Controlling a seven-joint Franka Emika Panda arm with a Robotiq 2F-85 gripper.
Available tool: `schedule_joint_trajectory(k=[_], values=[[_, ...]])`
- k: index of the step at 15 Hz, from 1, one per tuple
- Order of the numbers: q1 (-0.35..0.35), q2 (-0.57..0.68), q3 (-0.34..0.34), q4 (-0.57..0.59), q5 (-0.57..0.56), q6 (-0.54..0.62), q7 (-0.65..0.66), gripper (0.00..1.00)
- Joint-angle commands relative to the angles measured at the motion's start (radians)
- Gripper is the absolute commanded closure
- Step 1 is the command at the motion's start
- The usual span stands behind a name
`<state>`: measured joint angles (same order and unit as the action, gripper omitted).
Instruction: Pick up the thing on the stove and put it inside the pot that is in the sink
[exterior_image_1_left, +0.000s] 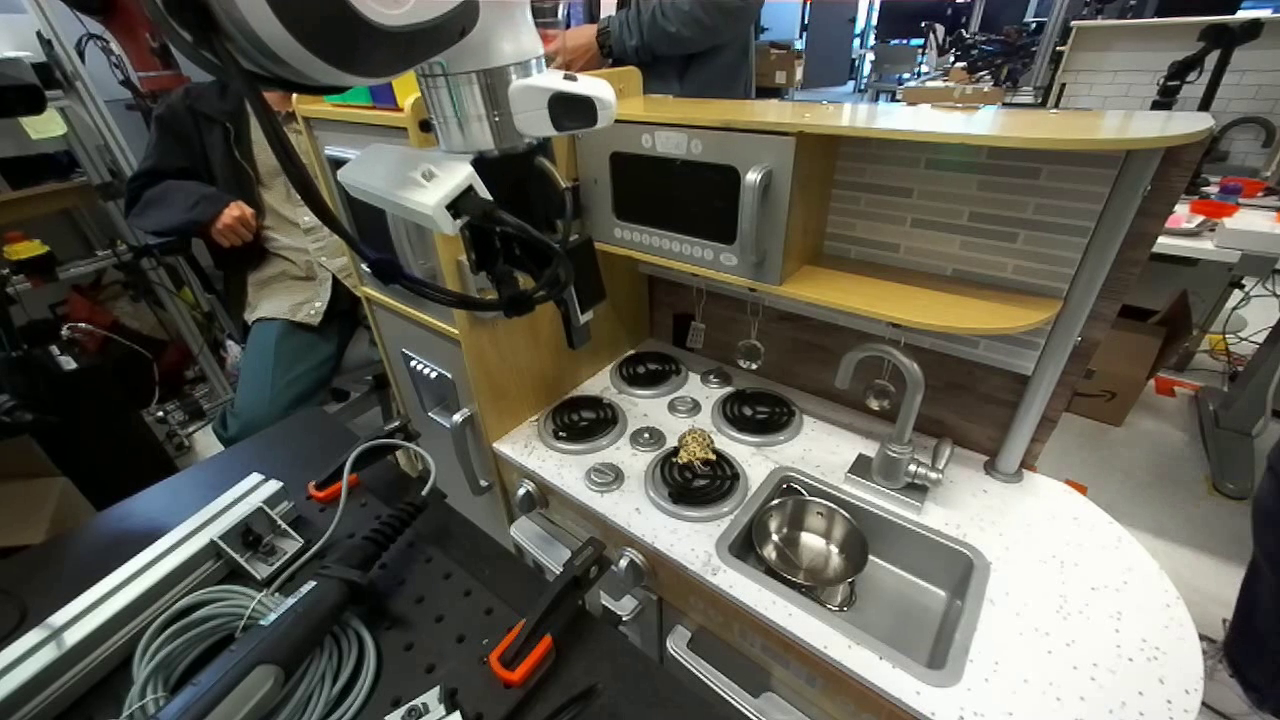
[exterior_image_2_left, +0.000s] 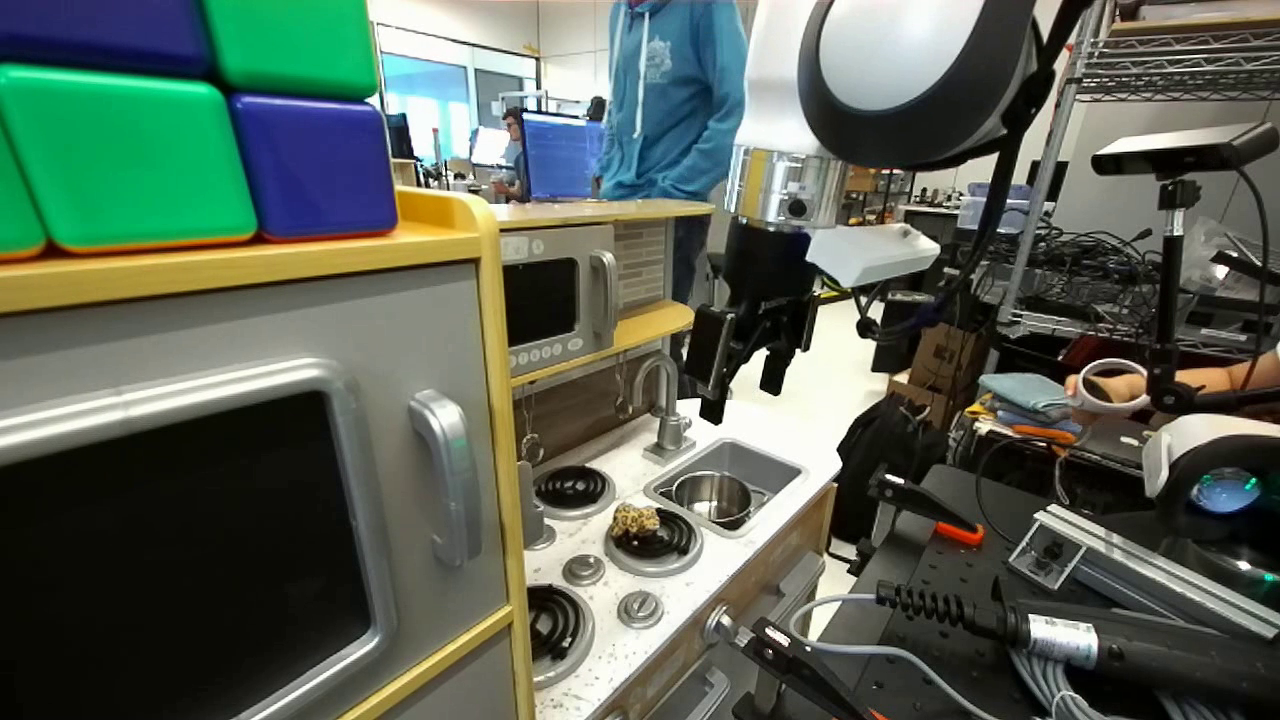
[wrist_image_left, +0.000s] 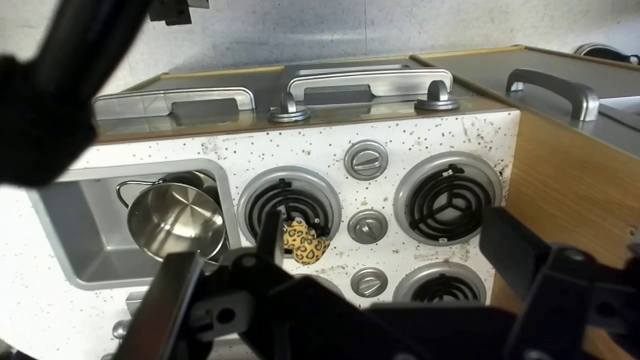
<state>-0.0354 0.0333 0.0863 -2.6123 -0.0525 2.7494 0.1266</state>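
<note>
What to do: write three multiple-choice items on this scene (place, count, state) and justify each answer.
1. Where is the yellow black-spotted item?
A) in a round steel pot
B) on a yellow wooden shelf
C) on a black coiled burner

2. How many such burners are there?
A) two
B) four
C) six

3. The black claw is:
A) open
B) shut on the item
C) shut, empty

1 C: it sits atop the burner in both exterior views.
2 B: an exterior view shows all four.
3 A: in the wrist view its fingers stand apart.

The thing (exterior_image_1_left: 696, 447) lies on the stove (exterior_image_1_left: 668, 424), the pot (exterior_image_1_left: 812, 540) in the sink (exterior_image_1_left: 915, 612) alongside.
</note>
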Motion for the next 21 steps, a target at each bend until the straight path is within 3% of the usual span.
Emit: schedule_joint_trajectory(k=[1, 4, 7, 15, 21], values=[[0.021, 0.082, -0.044, 0.035, -0.082, 0.085, 0.090, 0.00], [0.039, 0.201, -0.101, 0.114, -0.196, 0.100, 0.194, 0.00], [0.105, 0.326, -0.182, 0.222, -0.245, 0.061, 0.276, 0.00], [0.257, 0.643, -0.313, 0.448, -0.104, 0.235, 0.396, 0.00], [0.299, 0.813, -0.332, 0.569, 0.101, 0.279, 0.406, 0.00]])
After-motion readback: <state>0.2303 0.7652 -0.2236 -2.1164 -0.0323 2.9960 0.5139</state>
